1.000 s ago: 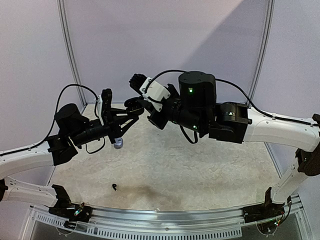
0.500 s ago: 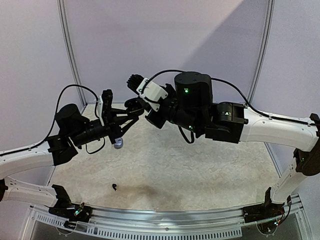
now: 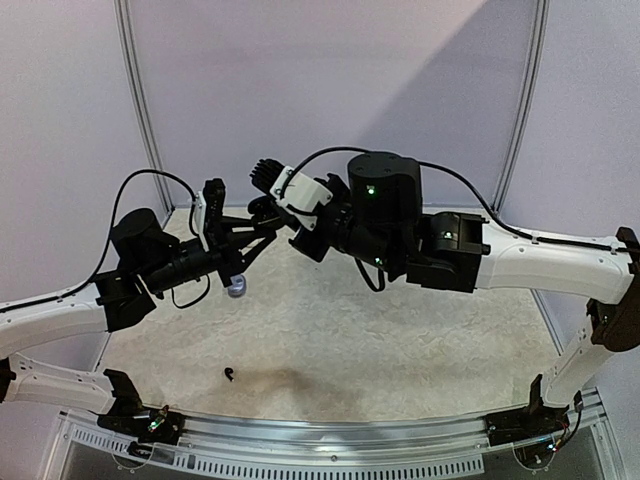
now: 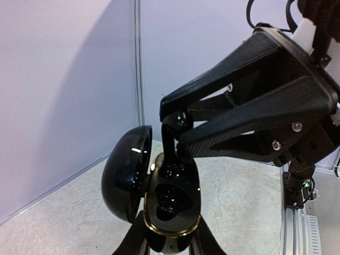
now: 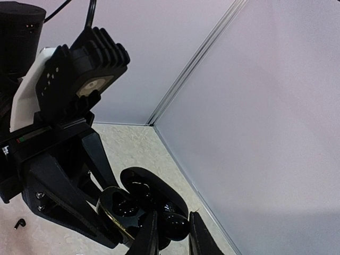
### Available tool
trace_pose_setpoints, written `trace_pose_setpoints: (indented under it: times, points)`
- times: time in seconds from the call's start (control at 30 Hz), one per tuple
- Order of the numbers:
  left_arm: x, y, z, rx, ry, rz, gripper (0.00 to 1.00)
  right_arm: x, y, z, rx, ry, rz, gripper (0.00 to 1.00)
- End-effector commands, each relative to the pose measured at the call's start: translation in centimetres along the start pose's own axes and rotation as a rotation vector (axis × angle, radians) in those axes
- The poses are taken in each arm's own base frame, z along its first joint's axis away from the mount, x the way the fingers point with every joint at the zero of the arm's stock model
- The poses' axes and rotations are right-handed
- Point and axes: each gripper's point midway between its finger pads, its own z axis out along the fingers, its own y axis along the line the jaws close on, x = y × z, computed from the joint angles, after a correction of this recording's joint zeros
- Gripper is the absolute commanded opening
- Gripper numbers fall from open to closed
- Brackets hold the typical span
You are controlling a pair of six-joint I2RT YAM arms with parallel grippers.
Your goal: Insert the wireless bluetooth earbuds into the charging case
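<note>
My left gripper [image 4: 171,242] is shut on the base of the glossy black charging case [image 4: 171,210], which is held in the air with its lid [image 4: 125,178] swung open to the left. Pinched between the jaws of my right gripper [image 5: 173,229] is a black earbud [image 4: 173,133]. It stands over the case's upper socket, its stem reaching down into that socket. The lower socket is empty. From above, both grippers [image 3: 272,215] meet at the back left over the table. Another black earbud [image 3: 231,375] lies on the table near the front.
A small silvery-grey object [image 3: 237,288] lies on the pale table [image 3: 400,340] under the left arm. White walls and corner posts close in the back and sides. A metal rail [image 3: 330,440] runs along the near edge.
The right arm has shifted a little to the left, bringing its gripper and earbud closer onto the case. The left arm has stayed put.
</note>
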Motion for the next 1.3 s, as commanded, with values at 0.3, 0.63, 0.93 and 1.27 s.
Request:
trace_pose_setpoints:
  times: [0.3,0.63,0.93,1.27]
  points:
    - [-1.6,-0.7,-0.3,0.018,-0.064,0.055,0.00,1.6,1.1,0.7,-0.007,0.061,-0.040,0.00]
    - [-2.0,-0.8,-0.4,0.018,-0.073,0.086,0.00,2.4,1.2,1.7,0.010,0.118,-0.084,0.00]
    - [-0.8,-0.7,-0.8,0.009,-0.050,0.168,0.00,1.4,0.6,0.4,0.007,0.061,-0.010,0.00]
    - [1.6,-0.3,-0.9,-0.047,-0.055,0.207,0.00,-2.9,0.1,-2.8,-0.085,-0.128,0.111,0.00]
